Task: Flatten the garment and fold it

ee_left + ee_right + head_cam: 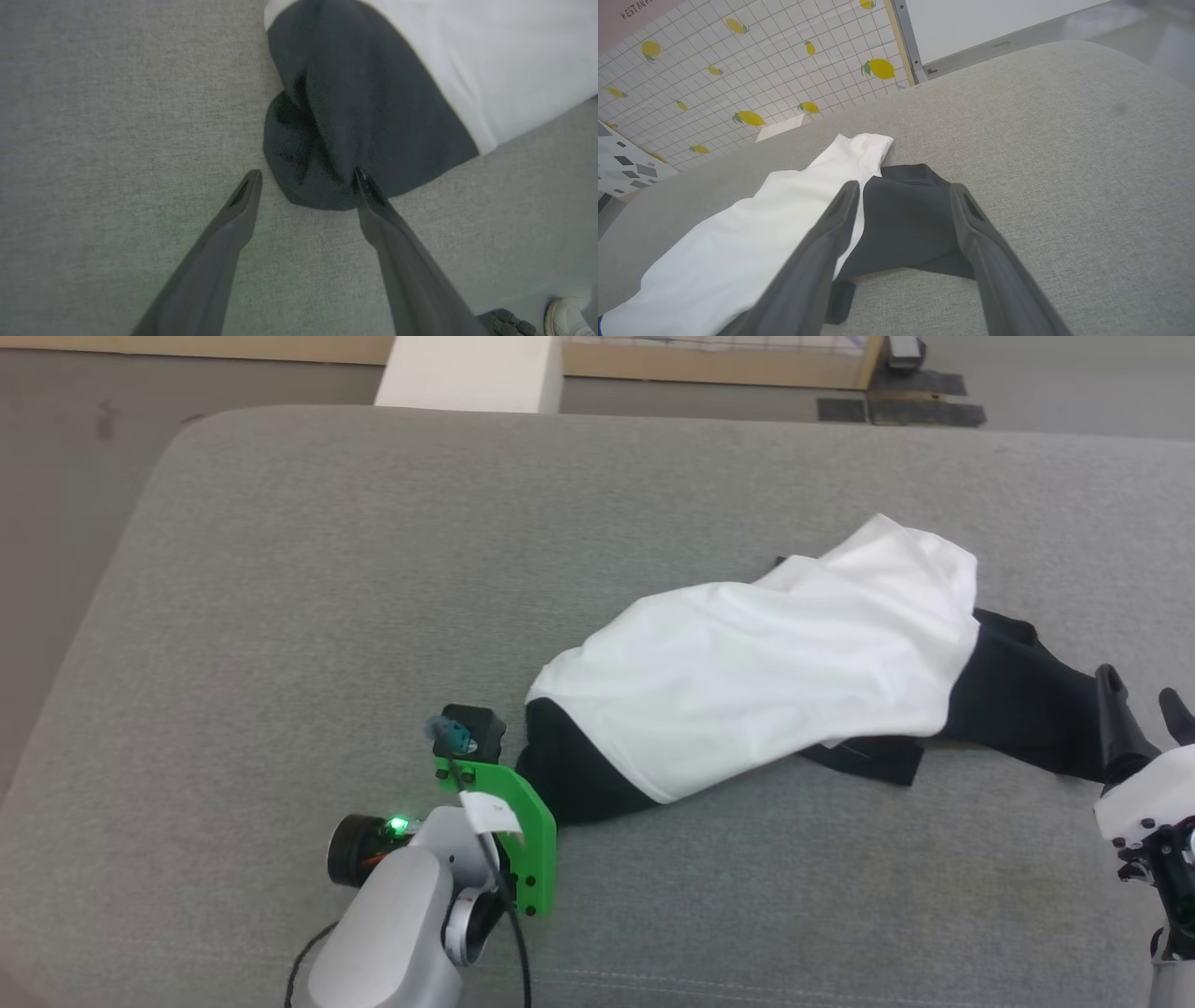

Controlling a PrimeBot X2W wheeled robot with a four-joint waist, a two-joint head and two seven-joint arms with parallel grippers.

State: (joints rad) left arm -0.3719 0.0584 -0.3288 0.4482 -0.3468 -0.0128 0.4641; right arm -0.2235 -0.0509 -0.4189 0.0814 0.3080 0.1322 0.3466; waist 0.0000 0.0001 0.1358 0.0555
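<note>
Closest to me is the left gripper (pixel 306 173), pointing down at the grey cushion (pixel 280 569) with its jaws spread wide and nothing between them. Its tips sit at the rounded black end of the garment (pixel 747 681), one of them at the very edge of the cloth. The right gripper (pixel 903 186) is released too, fingers apart, hovering by the black part at the garment's other end, near the cushion's right edge.

The shirt lies in a bunched strip across the right half of the cushion, from the middle of the front towards the right edge. Its white body is heaped over the black parts, so nothing is flat yet.

I judge it to be light, thin and limp: it will drape and sag the moment I lift it, and it should drag easily over the woven cover. It isn't fragile, but a loose pinch could catch two layers. I'd take hold at the two black ends, one per gripper, low on the hem, then draw them apart.
</note>
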